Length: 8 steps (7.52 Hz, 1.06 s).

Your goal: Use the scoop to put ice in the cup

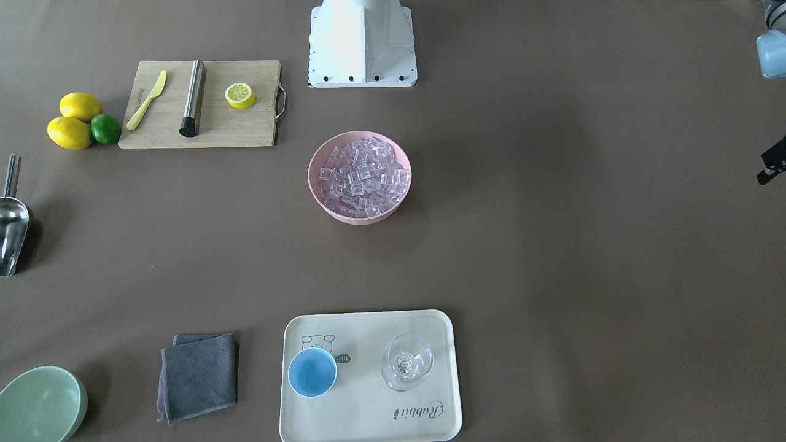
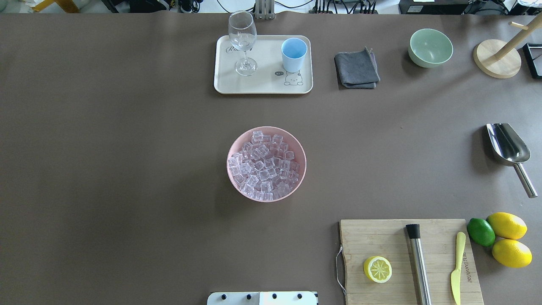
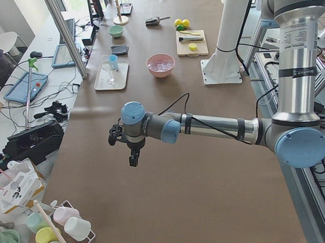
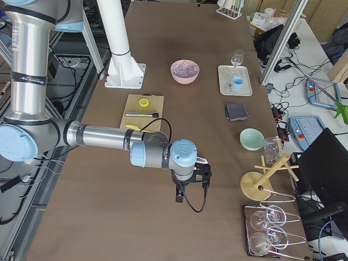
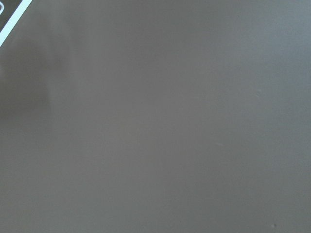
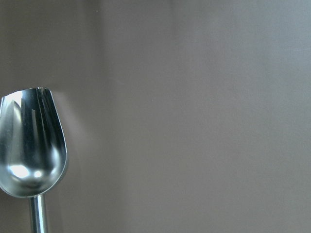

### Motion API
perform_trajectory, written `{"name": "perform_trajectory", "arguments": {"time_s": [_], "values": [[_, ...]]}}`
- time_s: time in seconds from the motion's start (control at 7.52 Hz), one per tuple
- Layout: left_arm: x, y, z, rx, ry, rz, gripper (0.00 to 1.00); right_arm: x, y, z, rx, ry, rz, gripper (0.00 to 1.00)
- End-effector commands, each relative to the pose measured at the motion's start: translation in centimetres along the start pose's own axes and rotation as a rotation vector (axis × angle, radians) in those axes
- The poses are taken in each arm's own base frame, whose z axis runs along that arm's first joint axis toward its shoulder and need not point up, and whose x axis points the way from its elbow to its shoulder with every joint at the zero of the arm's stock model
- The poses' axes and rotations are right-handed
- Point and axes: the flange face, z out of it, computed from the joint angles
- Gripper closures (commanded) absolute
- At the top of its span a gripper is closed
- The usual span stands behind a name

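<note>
The ice point(image 1: 362, 175) fills a pink bowl point(image 1: 316, 184) at the table's middle, also in the overhead view point(image 2: 266, 165). The light-blue cup point(image 1: 312, 372) stands empty on a cream tray point(image 1: 368, 417), and shows from overhead point(image 2: 294, 54). The silver scoop point(image 2: 508, 146) lies on the table at the robot's right, and shows at the right wrist view's lower left point(image 6: 31, 145). My right gripper point(image 4: 182, 193) hangs above the table near the scoop. My left gripper point(image 3: 130, 156) hangs over bare table far from everything. Both are open.
A stemmed glass point(image 2: 242, 42) stands on the tray beside the cup. A grey cloth point(image 2: 357, 67) and a green bowl point(image 2: 430, 47) lie to the tray's right. A cutting board point(image 2: 381, 237) holds a steel cylinder, knife and lemon half; lemons and a lime point(image 2: 480, 231) lie beside it.
</note>
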Motion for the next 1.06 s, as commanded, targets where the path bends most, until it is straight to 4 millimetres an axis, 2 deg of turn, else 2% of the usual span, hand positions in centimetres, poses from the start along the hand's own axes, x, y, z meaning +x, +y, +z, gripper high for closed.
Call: {"name": "perform_trajectory", "arguments": {"time_s": [0.0,0.13,0.27,0.4,0.53,0.67,0.8,0.93], "values": [[4.6,-0.9,0.2,0.036,0.020,0.119,0.02,-2.1,0.4,-2.0,0.037,-0.018,0.082,0.00],[8.5,-1.1,2.3,-0.001,0.045,0.299,0.02,-3.9,0.6,-3.5,0.063,-0.041,0.048,0.00],[9.4,-1.5,1.7,0.017,0.048,0.432,0.02,-5.8,0.3,-2.9,0.053,-0.040,-0.001,0.00],[11.0,-3.6,2.2,0.028,0.057,0.450,0.02,-8.8,-0.5,-2.2,0.085,-0.044,-0.065,0.00],[16.5,-6.2,2.7,0.056,0.094,0.543,0.02,-10.3,-0.6,-1.9,0.127,-0.066,-0.048,0.00],[19.3,-6.5,3.2,0.059,0.117,0.594,0.02,-10.9,-0.2,0.0,0.118,-0.055,-0.018,0.00],[20.1,-6.6,2.9,0.103,0.136,0.647,0.02,-11.9,-0.2,1.3,0.123,-0.048,0.013,0.00],[23.1,-5.9,3.1,0.189,0.189,0.757,0.02,-13.0,-0.2,1.6,0.155,-0.072,0.039,0.00]]}}
